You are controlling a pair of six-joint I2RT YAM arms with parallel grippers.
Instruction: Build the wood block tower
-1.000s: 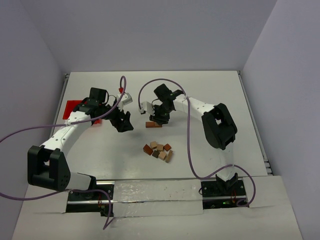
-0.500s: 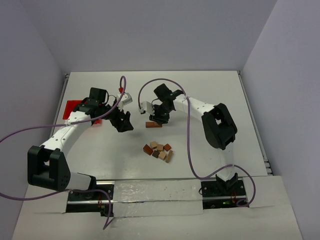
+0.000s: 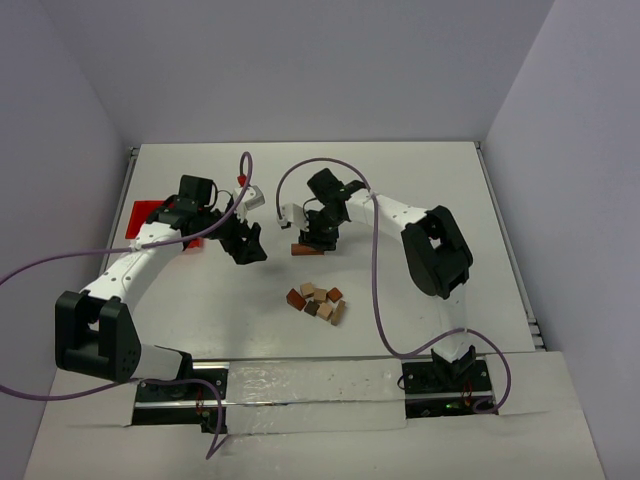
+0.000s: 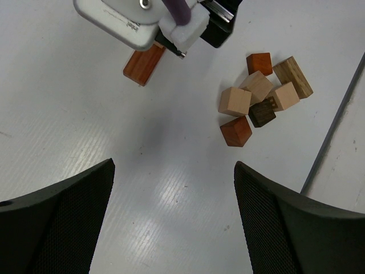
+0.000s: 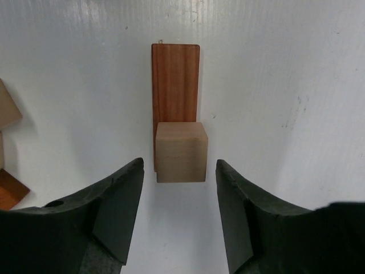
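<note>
A reddish-brown bar (image 5: 175,85) lies flat on the table, with a tan cube (image 5: 180,152) sitting on its near end; this is the wood block tower. My right gripper (image 5: 179,166) is open just above it, one finger on each side of the cube and neither touching it. In the top view the right gripper (image 3: 318,238) covers part of the bar (image 3: 299,250). Several loose wood blocks (image 3: 317,300) lie in a cluster nearer the arms and also show in the left wrist view (image 4: 262,100). My left gripper (image 4: 174,165) is open and empty over bare table, left of the bar (image 4: 144,65).
A red plastic bin (image 3: 148,213) sits at the far left, partly behind the left arm. Purple cables loop above both arms. Three loose blocks show at the left edge of the right wrist view (image 5: 7,111).
The right gripper has edged slightly over the bar, hiding more of it in the top view. The left arm and the loose blocks have not moved.
</note>
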